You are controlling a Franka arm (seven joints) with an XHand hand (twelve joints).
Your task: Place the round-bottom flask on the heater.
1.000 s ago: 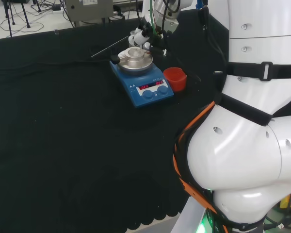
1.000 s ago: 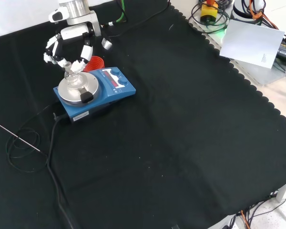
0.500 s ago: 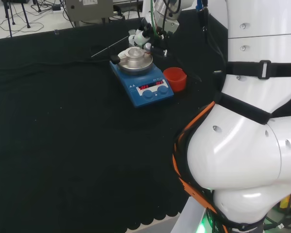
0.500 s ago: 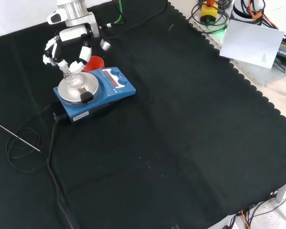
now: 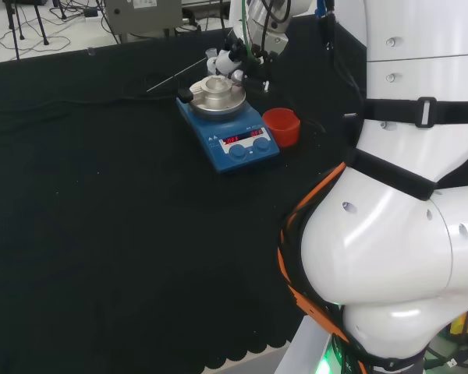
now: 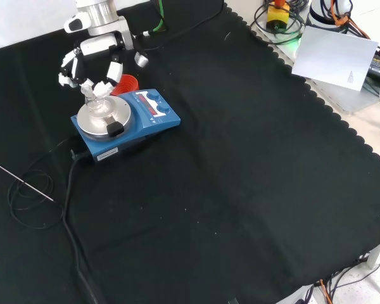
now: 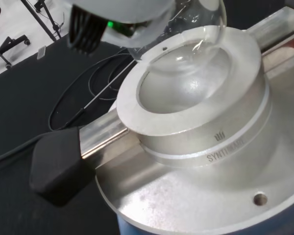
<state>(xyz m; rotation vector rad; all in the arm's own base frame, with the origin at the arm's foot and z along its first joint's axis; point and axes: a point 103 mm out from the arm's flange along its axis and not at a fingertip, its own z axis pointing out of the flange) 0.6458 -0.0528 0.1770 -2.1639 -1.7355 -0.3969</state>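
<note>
Head view: hand (image 5: 232,58) sat above the far side of the heater (image 5: 228,131); a red cup (image 5: 281,127) stood just right of it on the black surface (image 5: 101,234).
Front view: hand (image 6: 88,63) had its fingers curled round the neck of the flask (image 6: 99,101), whose bulb sat over the metal block (image 6: 104,117); a thin probe (image 6: 22,182) lay at left.
Wrist view: clear flask (image 7: 186,49) bulb hung over the far part of the block's (image 7: 196,112) bowl; contact unclear.
</note>
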